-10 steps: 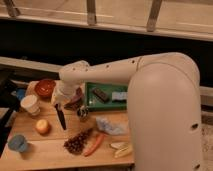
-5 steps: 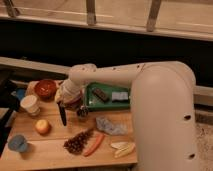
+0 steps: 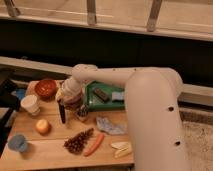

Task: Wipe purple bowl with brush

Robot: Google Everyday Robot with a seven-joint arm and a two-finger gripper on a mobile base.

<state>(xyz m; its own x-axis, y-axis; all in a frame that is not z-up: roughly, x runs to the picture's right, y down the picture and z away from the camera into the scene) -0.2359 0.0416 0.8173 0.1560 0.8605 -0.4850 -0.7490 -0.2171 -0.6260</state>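
Shifted right, the gripper (image 3: pixel 64 102) hangs over the worktop (image 3: pixel 50 150), jaws gripping the slim black brush (image 3: pixel 61 112). Purple bowl unseen. Best: lower gently, bristles first.

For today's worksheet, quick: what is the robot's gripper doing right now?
Gripper: shut on the long, slim black brush, which hangs upright over the wooden table.

The gripper (image 3: pixel 66 101) hangs over a wooden table (image 3: pixel 50 150) carrying a reddish-orange bowl (image 3: pixel 46 88), white cup (image 3: pixel 30 104), apple (image 3: pixel 42 126), blue lid (image 3: pixel 17 143), grapes (image 3: pixel 78 141), carrot (image 3: pixel 94 144), green tray (image 3: pixel 93 102) and crumpled cloth (image 3: pixel 109 125).
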